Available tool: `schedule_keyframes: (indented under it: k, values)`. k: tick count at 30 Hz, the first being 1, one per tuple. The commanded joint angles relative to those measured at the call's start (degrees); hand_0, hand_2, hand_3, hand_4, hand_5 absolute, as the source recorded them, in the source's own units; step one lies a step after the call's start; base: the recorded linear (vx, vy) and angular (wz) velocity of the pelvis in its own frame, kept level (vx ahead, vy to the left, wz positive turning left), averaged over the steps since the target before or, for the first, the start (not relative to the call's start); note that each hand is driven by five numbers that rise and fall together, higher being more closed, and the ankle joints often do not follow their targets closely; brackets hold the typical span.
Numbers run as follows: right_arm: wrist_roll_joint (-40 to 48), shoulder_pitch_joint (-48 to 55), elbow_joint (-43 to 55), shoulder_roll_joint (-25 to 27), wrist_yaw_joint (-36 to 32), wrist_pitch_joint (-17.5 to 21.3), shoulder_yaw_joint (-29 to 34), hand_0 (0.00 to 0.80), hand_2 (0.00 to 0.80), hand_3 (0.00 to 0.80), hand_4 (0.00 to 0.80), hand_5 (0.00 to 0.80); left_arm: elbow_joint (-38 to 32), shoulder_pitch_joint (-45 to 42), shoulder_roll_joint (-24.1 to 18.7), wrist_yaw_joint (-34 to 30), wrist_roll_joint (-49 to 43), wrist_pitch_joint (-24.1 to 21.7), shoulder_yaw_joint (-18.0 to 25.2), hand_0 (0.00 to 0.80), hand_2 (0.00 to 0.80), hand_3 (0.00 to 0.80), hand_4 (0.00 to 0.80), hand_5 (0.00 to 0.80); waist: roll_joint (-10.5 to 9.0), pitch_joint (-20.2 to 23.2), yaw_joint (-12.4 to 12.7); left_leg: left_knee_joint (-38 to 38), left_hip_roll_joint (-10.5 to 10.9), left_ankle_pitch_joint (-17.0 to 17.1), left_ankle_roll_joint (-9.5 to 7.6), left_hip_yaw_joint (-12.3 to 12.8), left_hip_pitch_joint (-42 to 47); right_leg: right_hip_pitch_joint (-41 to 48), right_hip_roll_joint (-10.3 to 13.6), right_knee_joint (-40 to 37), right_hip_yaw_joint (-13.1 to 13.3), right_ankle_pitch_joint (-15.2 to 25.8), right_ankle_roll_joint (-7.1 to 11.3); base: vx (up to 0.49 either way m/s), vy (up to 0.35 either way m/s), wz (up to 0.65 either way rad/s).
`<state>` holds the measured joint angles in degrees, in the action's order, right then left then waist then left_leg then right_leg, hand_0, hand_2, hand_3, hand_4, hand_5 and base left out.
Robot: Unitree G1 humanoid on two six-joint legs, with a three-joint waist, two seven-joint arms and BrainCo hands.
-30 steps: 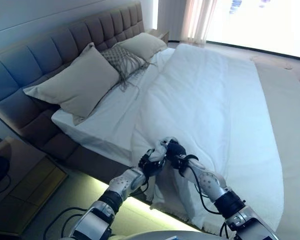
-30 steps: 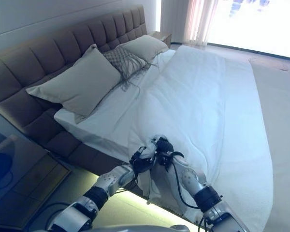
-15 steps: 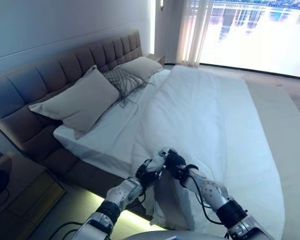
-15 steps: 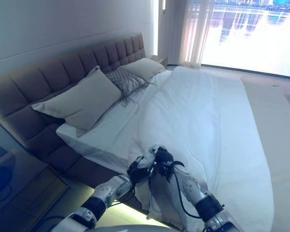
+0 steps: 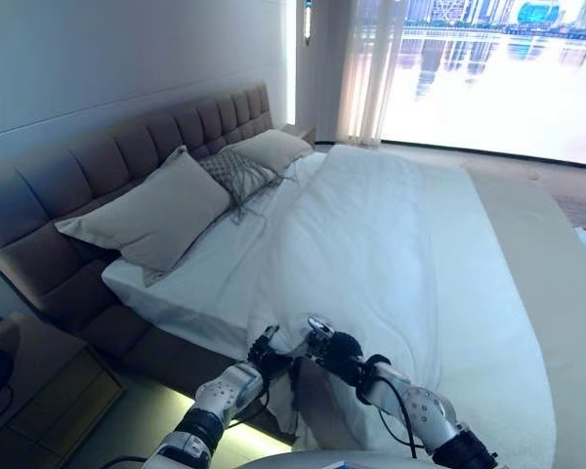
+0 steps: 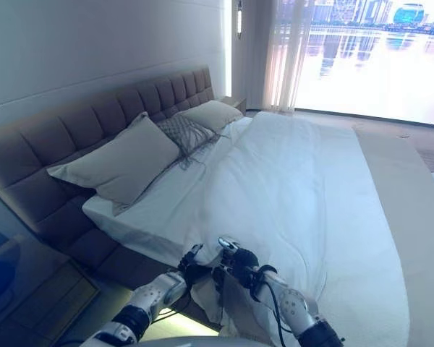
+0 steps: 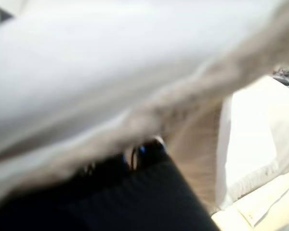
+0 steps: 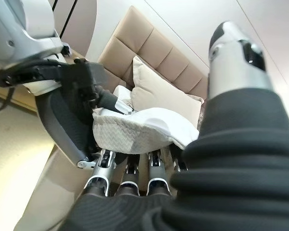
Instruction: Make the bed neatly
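A white duvet (image 5: 391, 234) covers most of the bed, leaving bare sheet (image 5: 190, 278) below the pillows. Its near corner, with a grey textured underside (image 8: 135, 134), hangs over the bed's near side. My left hand (image 5: 264, 354) and right hand (image 5: 334, 350) meet at that corner, close together. In the right wrist view my right hand's fingers (image 8: 127, 175) curl under the folded edge, thumb apart, while my left hand (image 8: 82, 89) pinches the same edge just beyond. Cloth fills the left wrist view and hides the left hand's fingers there.
A large beige pillow (image 5: 146, 210), a patterned grey cushion (image 5: 236, 171) and a far pillow (image 5: 272, 149) lean on the tufted headboard (image 5: 88, 161). A beige runner (image 5: 557, 283) lies along the bed's right side. A nightstand (image 5: 29, 391) stands at lower left, curtains (image 5: 371, 68) beyond.
The camera has tilted up toward the window. Both hands keep hold of the duvet's corner and sit a little nearer the bed's near edge.
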<state>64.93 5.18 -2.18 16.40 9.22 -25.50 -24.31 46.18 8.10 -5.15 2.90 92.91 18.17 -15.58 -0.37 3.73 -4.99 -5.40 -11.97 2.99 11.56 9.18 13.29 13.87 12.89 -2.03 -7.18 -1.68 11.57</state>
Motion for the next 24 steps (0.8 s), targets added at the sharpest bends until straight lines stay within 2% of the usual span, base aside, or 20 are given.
schedule_keyframes:
  k: [1, 7, 9, 12, 17, 24]
  values:
    - [3.6, 3.6, 7.5, 1.5, -2.4, -0.2, 2.4, 0.0, 0.0, 0.0, 0.0, 0.0, 1.3, 3.6, -1.6, -2.4, -1.2, -2.2, 2.9, 0.8, 0.8, 0.8, 0.8, 0.8, 2.04, 1.2, -0.4, 1.6, -3.1, 1.1, -2.46, -0.6, -0.8, -4.1, 4.8, 3.5, -1.3, 3.5, 1.45, 0.0, 0.0, 0.0]
    - [3.7, 11.3, 7.1, 3.3, -3.3, -0.6, 3.9, 0.0, 0.0, 0.0, 0.0, 0.0, -1.3, 1.2, -1.7, -3.0, -1.3, -4.1, 3.9, 0.8, 0.8, 0.8, 0.8, 0.8, 2.63, -0.8, -2.6, 2.3, -3.3, 1.3, -2.57, -0.1, -2.3, -6.2, 4.7, 4.8, 0.2, 2.8, 1.36, -0.041, 0.001, -0.05]
    - [2.1, 13.7, 5.6, 5.0, -4.7, -0.4, 5.3, 0.0, 0.0, 0.0, 0.0, 0.0, -1.8, 0.8, -2.6, -3.9, -0.8, -4.7, 4.6, 0.8, 0.8, 0.8, 0.8, 0.8, 2.58, -2.0, -3.5, 2.7, -3.5, 1.3, -2.53, 0.1, -3.2, -7.4, 4.5, 5.1, 1.2, 2.7, 1.34, -0.101, -0.022, -0.13]
    - [4.3, 15.6, 2.5, 6.3, -6.2, 0.1, 7.4, 0.0, 0.0, 0.0, 0.0, 0.0, -2.3, 1.1, -3.5, -4.4, -0.3, -5.0, 5.2, 0.8, 0.8, 0.8, 0.8, 0.8, 2.39, -3.2, -4.4, 3.1, -3.9, 1.4, -2.45, 0.5, -4.1, -8.7, 4.2, 5.2, 2.2, 2.8, 1.36, -0.094, -0.039, -0.15]
    - [2.8, 19.0, -3.3, 9.2, -12.8, 1.6, 11.7, 0.0, 0.0, 0.0, 0.0, 0.0, -1.6, 3.1, -7.6, -5.5, 0.3, -3.3, 6.5, 0.8, 0.8, 0.8, 0.8, 0.8, 1.09, -4.5, -5.6, 3.5, -4.9, 1.6, -1.91, 1.1, -5.4, -10.0, 3.7, 5.1, 3.0, 3.1, 1.61, -0.042, -0.085, -0.15]
    - [5.7, 21.7, -4.1, 10.2, -14.8, 5.0, 14.8, 0.0, 0.0, 0.0, 0.0, 0.0, -1.5, 4.4, -10.9, -5.3, -1.7, -4.2, 6.9, 0.8, 0.8, 0.8, 0.8, 0.8, -0.27, -4.8, -6.0, 4.6, -5.6, 1.6, -1.21, 1.0, -6.7, -10.5, 3.2, 4.7, 3.5, 3.3, 1.73, -0.004, -0.045, -0.04]
